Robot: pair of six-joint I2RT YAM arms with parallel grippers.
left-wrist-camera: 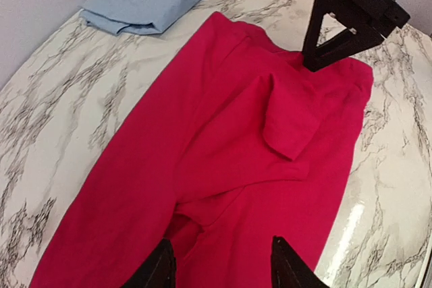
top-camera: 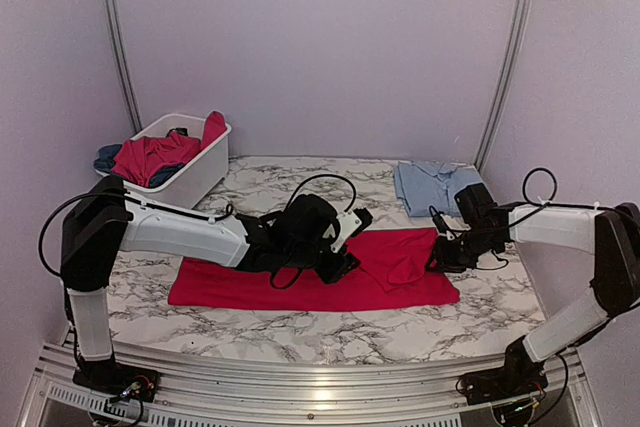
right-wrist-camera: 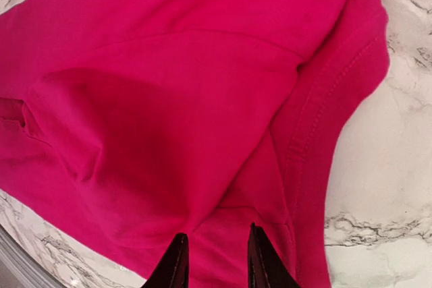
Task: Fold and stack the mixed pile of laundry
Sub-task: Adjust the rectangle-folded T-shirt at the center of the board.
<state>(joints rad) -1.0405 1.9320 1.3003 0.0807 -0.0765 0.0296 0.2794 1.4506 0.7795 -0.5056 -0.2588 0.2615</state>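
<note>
A bright red garment [top-camera: 300, 285] of the mixed laundry pile lies spread flat on the marble table, with a flap folded over near its right end [left-wrist-camera: 290, 123]. My left gripper [top-camera: 345, 247] hovers over its middle, open, with red cloth below the wide gap [left-wrist-camera: 223, 268]. My right gripper [top-camera: 440, 252] is down at the garment's right edge. Its fingers stand narrowly apart over the red cloth [right-wrist-camera: 216, 261], and a crease runs up to the left fingertip [right-wrist-camera: 174, 257]. A folded light blue shirt [top-camera: 430, 185] lies at the back right.
A white basket [top-camera: 205, 172] at the back left holds more red [top-camera: 150, 155] and dark blue [top-camera: 108, 157] garments. The right gripper's black frame [left-wrist-camera: 351, 11] shows in the left wrist view. Metal rails run along the near table edge [top-camera: 320, 387].
</note>
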